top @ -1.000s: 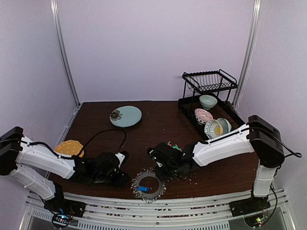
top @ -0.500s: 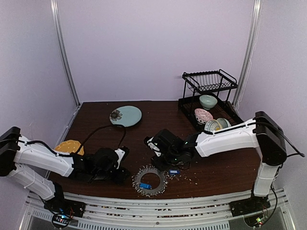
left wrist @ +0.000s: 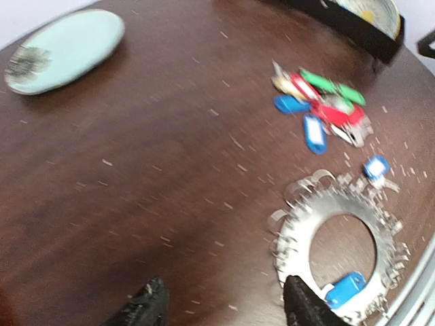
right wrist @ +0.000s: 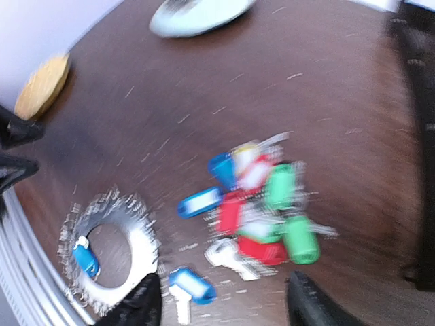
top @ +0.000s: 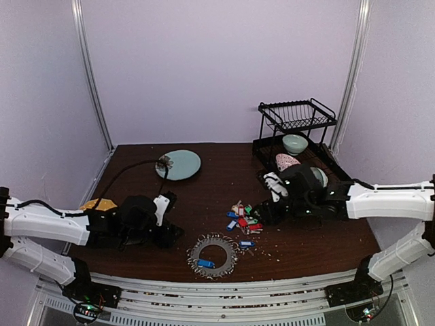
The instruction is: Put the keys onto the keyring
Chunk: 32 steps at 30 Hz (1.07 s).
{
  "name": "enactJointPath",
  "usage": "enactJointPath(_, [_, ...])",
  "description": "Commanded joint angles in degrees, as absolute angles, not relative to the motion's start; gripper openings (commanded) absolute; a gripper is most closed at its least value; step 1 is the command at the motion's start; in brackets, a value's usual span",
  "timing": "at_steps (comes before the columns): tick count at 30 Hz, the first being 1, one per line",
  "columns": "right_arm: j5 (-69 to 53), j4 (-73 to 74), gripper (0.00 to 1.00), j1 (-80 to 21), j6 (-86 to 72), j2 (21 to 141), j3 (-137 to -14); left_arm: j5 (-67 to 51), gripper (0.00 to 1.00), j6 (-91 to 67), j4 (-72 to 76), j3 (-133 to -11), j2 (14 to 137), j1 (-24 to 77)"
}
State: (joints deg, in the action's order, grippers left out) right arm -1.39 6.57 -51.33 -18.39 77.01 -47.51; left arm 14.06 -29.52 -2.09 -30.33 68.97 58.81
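The keyring (top: 212,257), a flat silver ring with small hooks around its edge, lies near the table's front edge with one blue-tagged key (top: 206,263) on its rim. A pile of blue, red and green tagged keys (top: 243,219) lies behind it, and a single blue-tagged key (top: 247,243) lies to its right. My left gripper (top: 172,235) is open and empty just left of the keyring (left wrist: 299,238). My right gripper (top: 262,213) is open and empty just right of the pile (right wrist: 265,210). The right wrist view also shows the keyring (right wrist: 139,238) and the single blue key (right wrist: 194,285).
A pale blue plate (top: 178,164) sits at the back left. A yellow object (top: 98,206) lies at the left edge. A black dish rack (top: 299,142) with patterned bowls stands at the back right. Small light specks scatter the dark table.
My right arm has pulled back to the right, uncovering the pile of tagged keys. My left gripper has drawn slightly away from the keyring. The keyring has barely shifted.
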Motion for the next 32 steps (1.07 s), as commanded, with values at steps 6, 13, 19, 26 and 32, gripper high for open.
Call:
enactJointPath(6, [8.1, 2.4, 1.00, -27.5, -25.1, 48.8, -30.7, 20.6, 0.79, -25.5, -8.7, -29.6, 56.2, 39.8])
enactJointPath(13, [20.7, -1.3, 1.00, -15.5, -24.9, 33.3, -22.0, 29.5, 0.87, -27.4, -4.2, -26.5, 47.9, 28.2])
enactJointPath(19, [20.2, -6.5, 1.00, -12.2, -27.3, 37.2, -18.8, 44.5, 0.87, -28.2, 2.7, -22.5, 46.9, 26.9])
enactJointPath(26, [23.5, -10.1, 1.00, -12.1, -34.0, 37.1, -14.7, 50.3, 0.87, -26.3, 10.3, -16.5, 45.6, 26.8])
enactJointPath(32, [26.1, -9.4, 1.00, -12.1, -35.2, 32.8, -12.8, 49.2, 0.87, -25.0, 10.8, -17.3, 47.3, 26.8])
